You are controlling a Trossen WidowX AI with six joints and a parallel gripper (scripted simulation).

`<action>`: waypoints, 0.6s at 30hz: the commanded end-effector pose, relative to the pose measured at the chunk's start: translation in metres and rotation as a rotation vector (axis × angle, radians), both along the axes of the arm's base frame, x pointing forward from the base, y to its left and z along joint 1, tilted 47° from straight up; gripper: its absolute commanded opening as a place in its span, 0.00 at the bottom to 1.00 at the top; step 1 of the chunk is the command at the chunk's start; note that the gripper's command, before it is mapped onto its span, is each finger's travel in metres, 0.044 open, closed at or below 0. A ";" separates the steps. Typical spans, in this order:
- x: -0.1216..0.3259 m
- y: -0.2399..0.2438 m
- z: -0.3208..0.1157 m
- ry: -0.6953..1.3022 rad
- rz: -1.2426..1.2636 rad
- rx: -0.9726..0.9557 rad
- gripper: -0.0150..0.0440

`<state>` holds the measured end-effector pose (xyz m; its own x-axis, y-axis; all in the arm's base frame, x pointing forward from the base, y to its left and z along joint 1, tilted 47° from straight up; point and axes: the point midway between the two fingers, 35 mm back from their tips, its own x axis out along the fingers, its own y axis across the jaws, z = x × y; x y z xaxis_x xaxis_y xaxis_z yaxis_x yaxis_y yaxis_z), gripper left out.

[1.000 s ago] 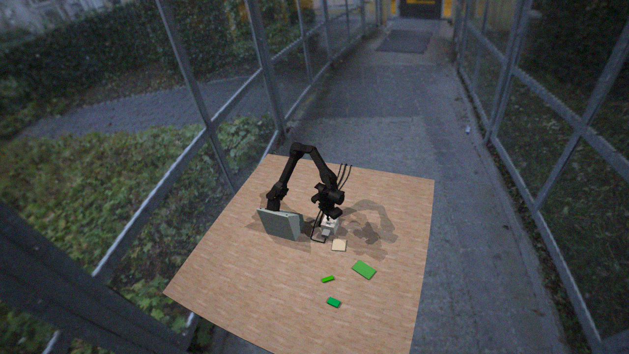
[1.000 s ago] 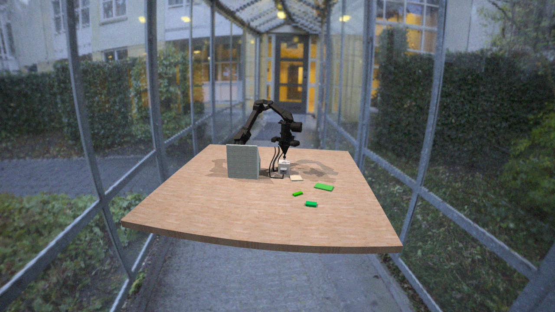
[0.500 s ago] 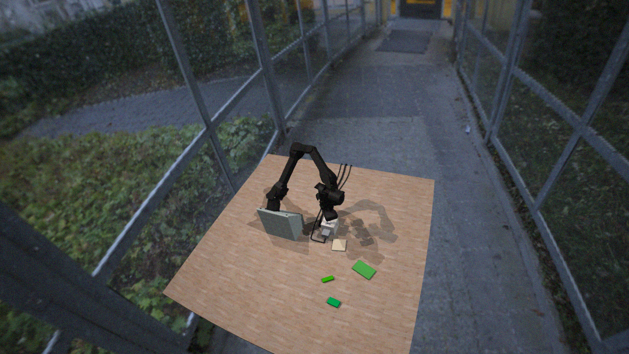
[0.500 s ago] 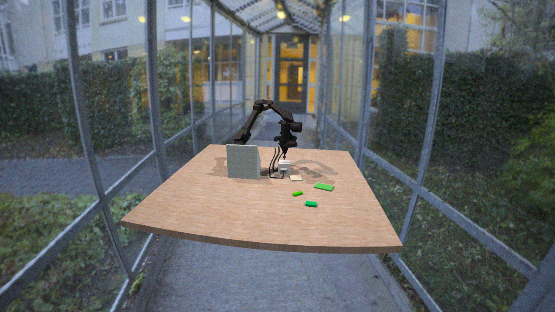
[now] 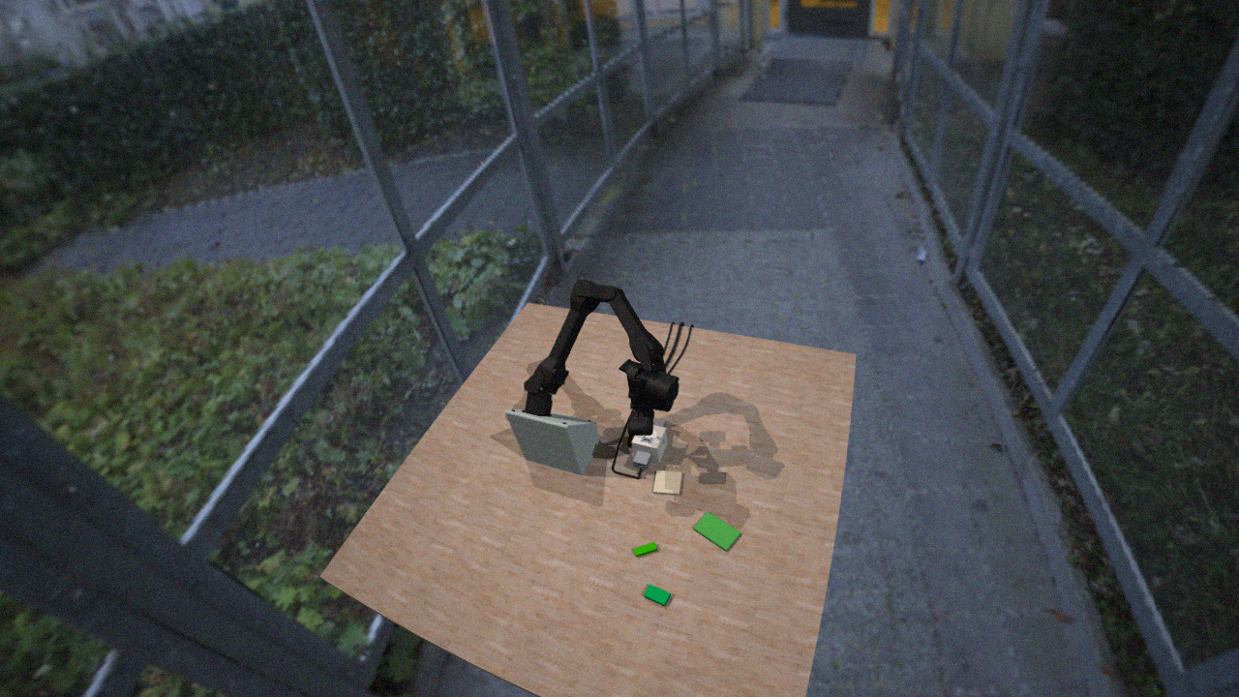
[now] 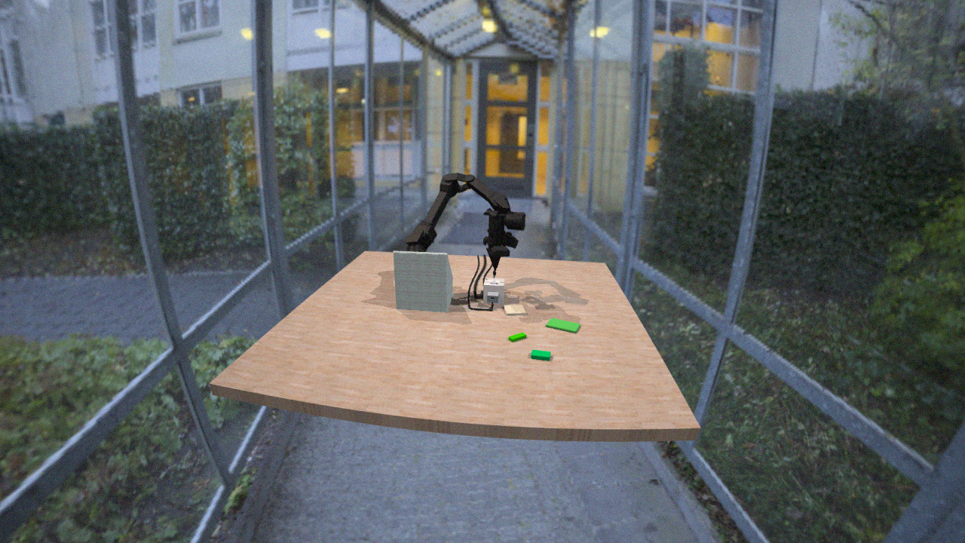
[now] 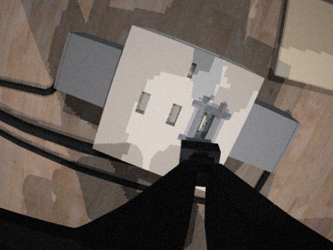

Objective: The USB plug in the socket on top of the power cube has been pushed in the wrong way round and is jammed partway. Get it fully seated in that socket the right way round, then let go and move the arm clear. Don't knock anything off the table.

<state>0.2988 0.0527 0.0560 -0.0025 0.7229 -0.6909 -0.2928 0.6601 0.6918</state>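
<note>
The white power cube (image 5: pixel 655 443) (image 6: pixel 487 286) (image 7: pixel 149 52) stands on the table, with several slots in its top. The socket (image 7: pixel 205 124) inside a grey guide frame (image 7: pixel 211 109) shows in the wrist view, with a pale strip inside. My gripper (image 6: pixel 494 271) (image 7: pixel 201 174) is shut on the dark USB plug (image 7: pixel 200 147), just above the cube's top at the socket's near edge. The finger line is turned at an angle to the cube's edges. The plug's metal end and which way round it faces are hidden. In the top view the wrist covers the fingertips.
Grey blocks (image 7: pixel 88 69) (image 7: pixel 267 137) stick out of two cube sides. Black cables (image 5: pixel 616 459) (image 6: pixel 470 290) run beside the cube. A cream pad (image 5: pixel 667 482) (image 6: pixel 514 310) (image 7: pixel 309 45) lies close by. A grey-green panel (image 5: pixel 554 443) (image 6: pixel 421 283) stands left. Green pieces (image 5: pixel 716 530) (image 5: pixel 645 549) (image 5: pixel 657 594) lie nearer the front.
</note>
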 end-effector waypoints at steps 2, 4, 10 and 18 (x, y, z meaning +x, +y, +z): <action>0.000 0.000 0.000 0.088 -0.085 -0.001 0.25; 0.000 0.000 0.000 0.126 -0.121 -0.001 0.25; 0.000 0.000 0.000 0.239 -0.230 -0.001 0.25; 0.000 0.000 0.000 0.391 -0.374 -0.002 0.25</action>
<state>0.2988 0.0527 0.0560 -0.0025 0.7229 -0.6909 0.1733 0.6808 0.7117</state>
